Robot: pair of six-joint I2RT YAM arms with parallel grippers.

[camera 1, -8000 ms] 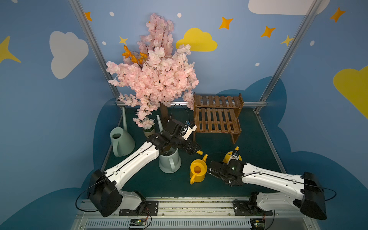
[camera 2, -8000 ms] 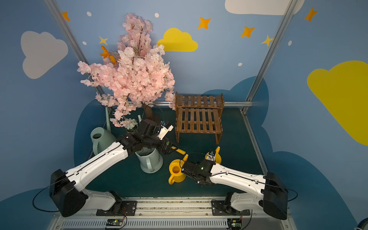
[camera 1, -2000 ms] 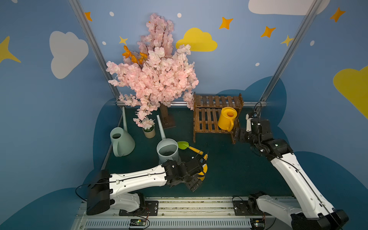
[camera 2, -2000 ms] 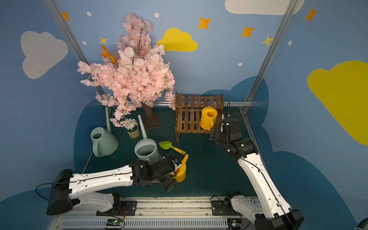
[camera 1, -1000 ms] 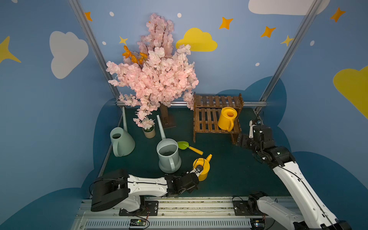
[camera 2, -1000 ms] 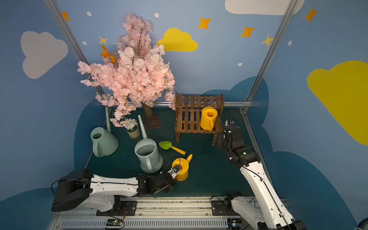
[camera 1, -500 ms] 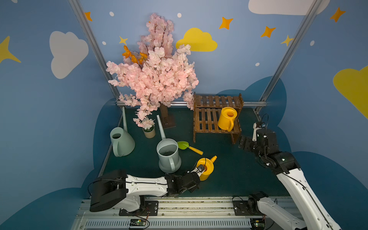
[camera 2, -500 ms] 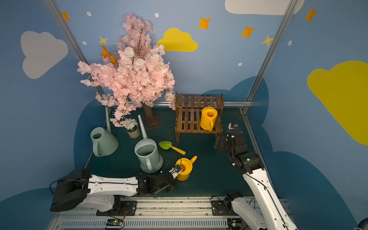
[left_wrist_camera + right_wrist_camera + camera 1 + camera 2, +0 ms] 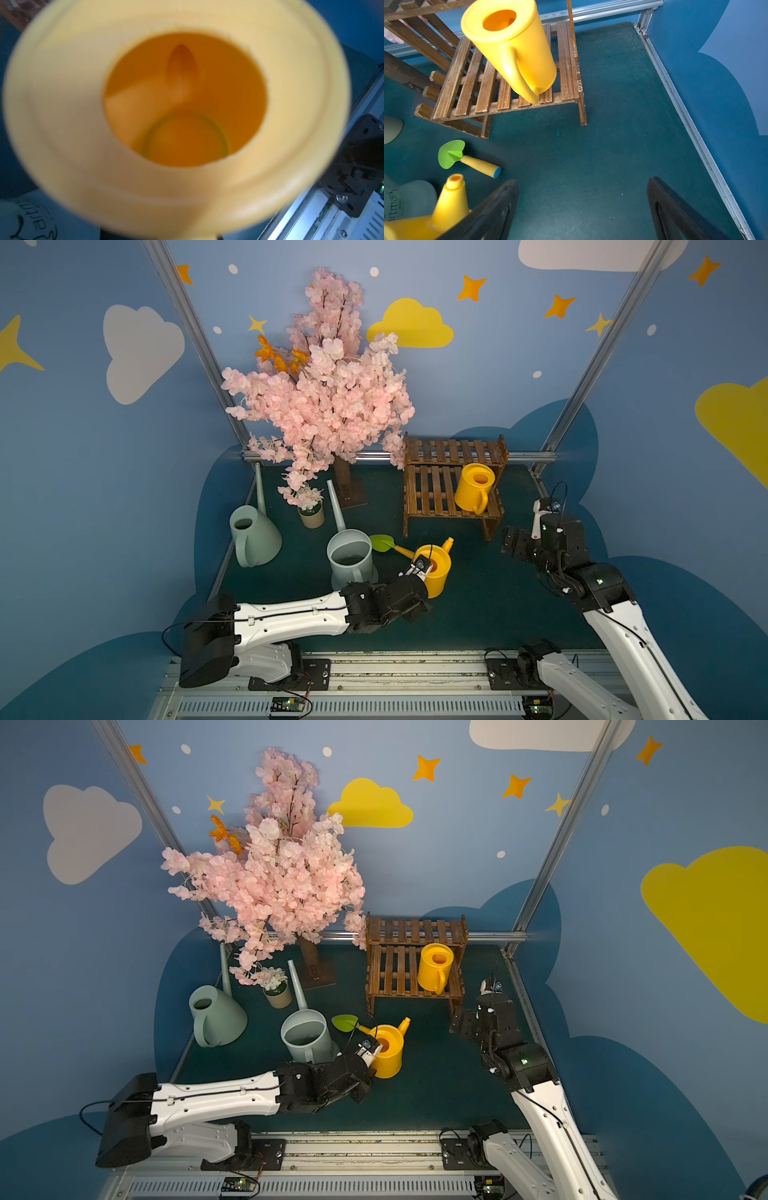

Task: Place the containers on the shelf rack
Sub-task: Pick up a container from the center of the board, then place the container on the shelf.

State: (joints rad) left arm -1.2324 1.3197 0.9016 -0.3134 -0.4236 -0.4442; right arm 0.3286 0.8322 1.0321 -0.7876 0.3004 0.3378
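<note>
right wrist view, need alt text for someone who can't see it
A yellow watering can stands on the lower tier of the brown slatted shelf rack, handle toward the camera. A green trowel lies on the dark green mat nearby, beside the spout of a second yellow can; the right gripper is open and empty.

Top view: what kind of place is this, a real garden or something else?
Probably a staged robot test cell with a garden theme, not a real garden: painted cloud walls on a metal frame, two arms bolted to a rail, and a fake blossom tree.
</note>
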